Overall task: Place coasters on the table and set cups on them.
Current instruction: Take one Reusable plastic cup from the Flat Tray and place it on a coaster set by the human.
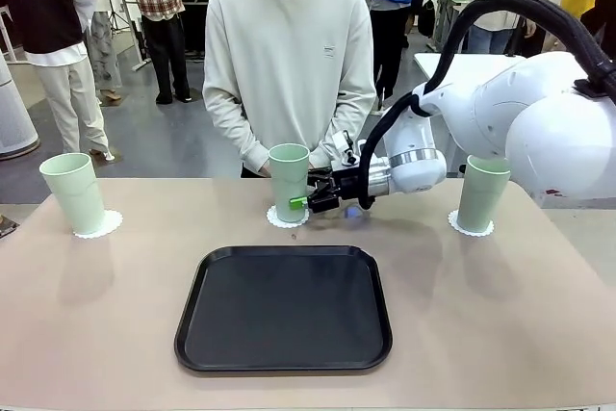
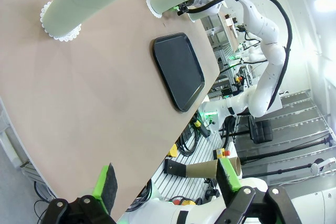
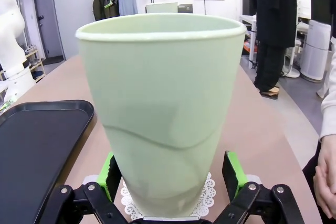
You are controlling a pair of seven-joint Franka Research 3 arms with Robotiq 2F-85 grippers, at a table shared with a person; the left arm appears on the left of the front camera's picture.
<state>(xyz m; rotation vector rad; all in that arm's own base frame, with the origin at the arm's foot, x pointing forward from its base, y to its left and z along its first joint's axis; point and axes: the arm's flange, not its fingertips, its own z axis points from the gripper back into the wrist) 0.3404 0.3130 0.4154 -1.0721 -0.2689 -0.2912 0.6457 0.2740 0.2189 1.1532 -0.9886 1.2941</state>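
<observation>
Three mint-green cups stand on white lacy coasters along the far side of the tan table [image 1: 115,315]. The left cup [image 1: 72,192] is on its coaster [image 1: 104,226], and the right cup [image 1: 481,192] on its coaster [image 1: 466,228]. The middle cup [image 1: 289,178] rests on a coaster [image 1: 285,218]. My right gripper [image 1: 302,203] reaches in from the right, low at this cup's base. In the right wrist view the cup [image 3: 160,114] stands upright on the coaster [image 3: 207,190] between the spread fingers [image 3: 234,174], with a small gap. My left gripper [image 2: 168,182] hangs open beyond the table's edge, holding nothing.
A black tray [image 1: 284,307] lies bare at the table's near middle. A person [image 1: 289,55] stands at the far side behind the middle cup, hands [image 3: 323,177] held together close to the table edge. Bare tabletop lies between the cups.
</observation>
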